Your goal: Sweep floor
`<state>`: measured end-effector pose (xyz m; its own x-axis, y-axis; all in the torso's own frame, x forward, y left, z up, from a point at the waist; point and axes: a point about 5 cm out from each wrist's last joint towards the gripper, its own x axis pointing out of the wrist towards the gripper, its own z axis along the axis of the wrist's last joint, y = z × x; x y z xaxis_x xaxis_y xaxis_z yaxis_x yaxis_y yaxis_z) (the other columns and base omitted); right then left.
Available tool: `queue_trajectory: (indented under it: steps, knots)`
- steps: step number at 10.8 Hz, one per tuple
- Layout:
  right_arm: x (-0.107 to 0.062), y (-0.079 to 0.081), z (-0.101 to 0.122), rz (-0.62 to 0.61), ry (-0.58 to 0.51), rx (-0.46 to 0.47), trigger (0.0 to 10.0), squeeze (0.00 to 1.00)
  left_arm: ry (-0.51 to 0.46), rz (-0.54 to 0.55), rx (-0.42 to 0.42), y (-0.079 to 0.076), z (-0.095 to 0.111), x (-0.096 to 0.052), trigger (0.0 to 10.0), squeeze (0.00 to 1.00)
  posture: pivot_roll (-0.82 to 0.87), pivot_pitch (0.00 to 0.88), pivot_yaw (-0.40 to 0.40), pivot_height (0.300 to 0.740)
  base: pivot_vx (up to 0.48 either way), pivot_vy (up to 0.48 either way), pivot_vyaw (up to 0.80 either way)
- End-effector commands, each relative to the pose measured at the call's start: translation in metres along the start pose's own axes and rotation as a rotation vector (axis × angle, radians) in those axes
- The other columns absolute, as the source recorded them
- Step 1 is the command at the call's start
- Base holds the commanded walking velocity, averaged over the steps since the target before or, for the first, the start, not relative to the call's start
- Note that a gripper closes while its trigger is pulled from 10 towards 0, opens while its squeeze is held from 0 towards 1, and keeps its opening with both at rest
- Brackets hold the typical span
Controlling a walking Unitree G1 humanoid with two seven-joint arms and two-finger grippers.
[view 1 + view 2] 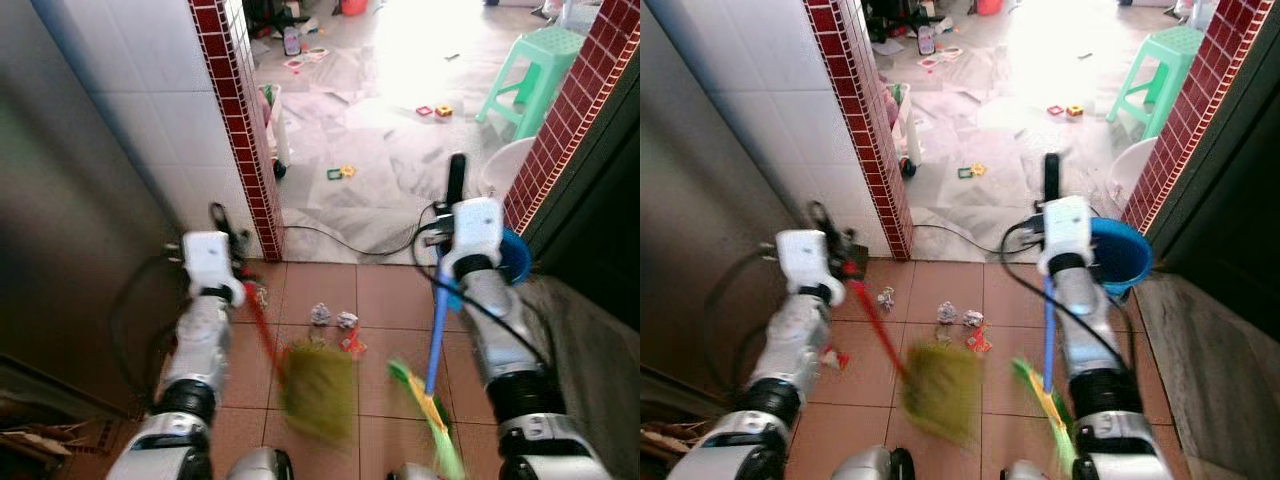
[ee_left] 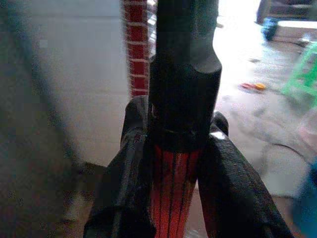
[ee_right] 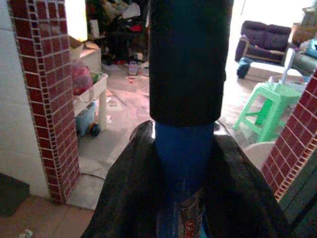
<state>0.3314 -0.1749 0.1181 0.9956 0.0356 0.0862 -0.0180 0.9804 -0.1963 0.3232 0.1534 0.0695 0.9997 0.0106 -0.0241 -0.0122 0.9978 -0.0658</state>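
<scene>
The left gripper (image 2: 173,193) is closed around the red dustpan handle (image 1: 262,330); its blurred yellow-green pan rests on the terracotta floor tiles (image 1: 385,300). The right gripper (image 3: 184,188) is closed around a blue handle (image 1: 436,335) with a label too blurred to read. Crumpled paper scraps (image 1: 332,318) lie just beyond the dustpan. Farther stands a green plastic stool (image 1: 532,75).

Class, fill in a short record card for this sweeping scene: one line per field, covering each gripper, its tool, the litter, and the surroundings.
left gripper: shut on red-handled dustpan
right gripper: shut on blue-handled broom
litter: crumpled paper balls on the terracotta tile floor, ahead of the dustpan
beyond doorway: green plastic stool, scattered toy tiles
beside right arm: blue bucket
</scene>
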Motion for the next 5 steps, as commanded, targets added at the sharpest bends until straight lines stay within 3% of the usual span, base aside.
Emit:
queue_trajectory:
  steps: [1, 5]
  knots:
    - [0.005, 0.004, 0.011, 0.004, -0.063, 0.002, 10.0, 0.0, -0.06, 0.029, -0.01, 0.006, 0.012, 0.002, 10.0, 0.0, -0.12, 0.0, 0.104, 0.74, 0.0, 0.0, 0.0]
    - [0.002, 0.008, 0.007, -0.067, -0.071, 0.046, 10.0, 0.0, -0.096, 0.02, -0.004, -0.004, 0.019, -0.004, 10.0, 0.0, -0.11, 0.0, 0.114, 0.74, 0.0, 0.0, 0.0]
